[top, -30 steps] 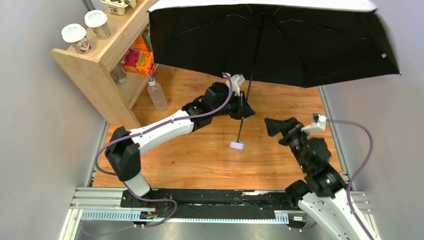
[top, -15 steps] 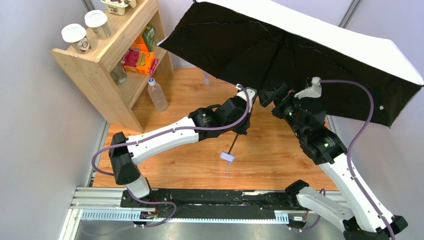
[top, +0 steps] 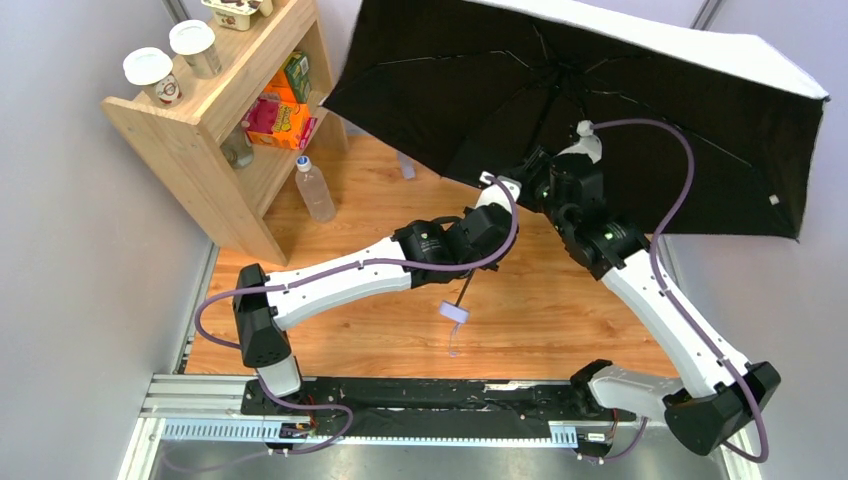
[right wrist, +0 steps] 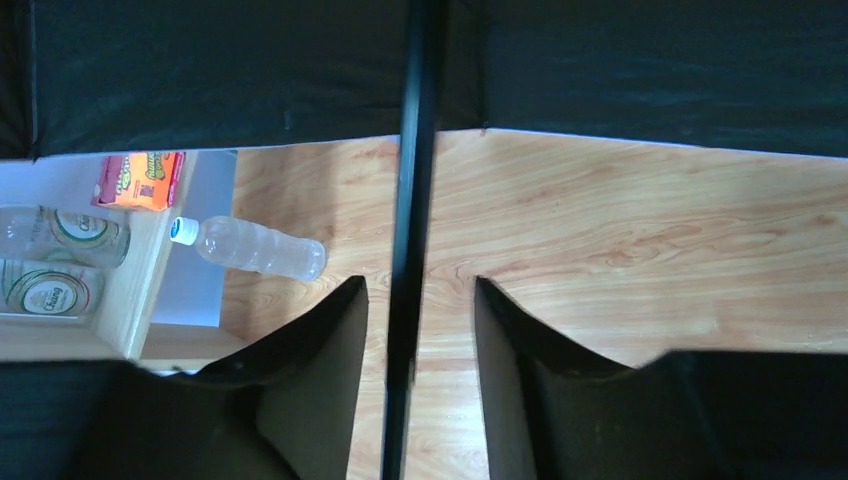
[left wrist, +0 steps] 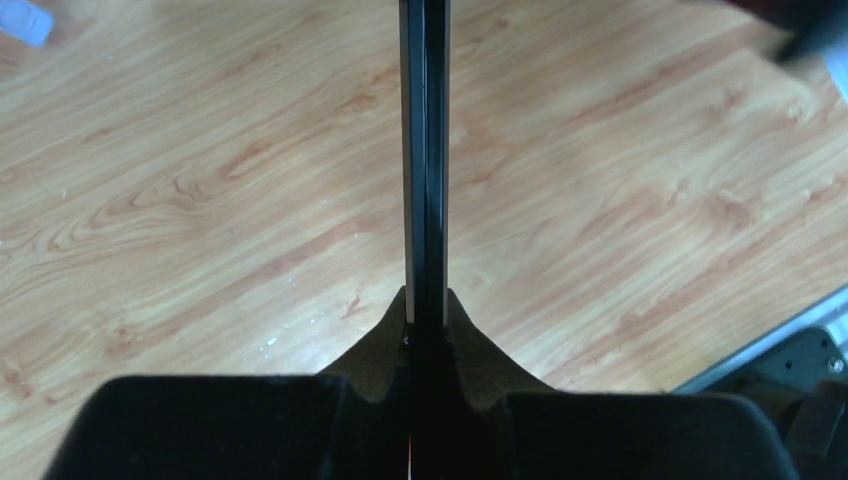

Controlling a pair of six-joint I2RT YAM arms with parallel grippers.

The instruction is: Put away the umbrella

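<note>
Cannot see far desk (top: 560, 320) behind umbrella (top: 600, 90) canopy (itself cropped at top edge). Cannot make out right hand (top: 543, 185) fingertips against black fabric from above. Cannot read shelf (top: 180, 130) labels: too small. Lose shaft (left wrist: 424, 150) past frame edges in both wrist views. Cannot identify blurred pale blob (left wrist: 22, 20), left wrist corner.

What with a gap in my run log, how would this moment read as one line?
umbrella: open, tilted | left claw: shut on shaft | right claw: open, straddling shaft | stowing: not done
</note>
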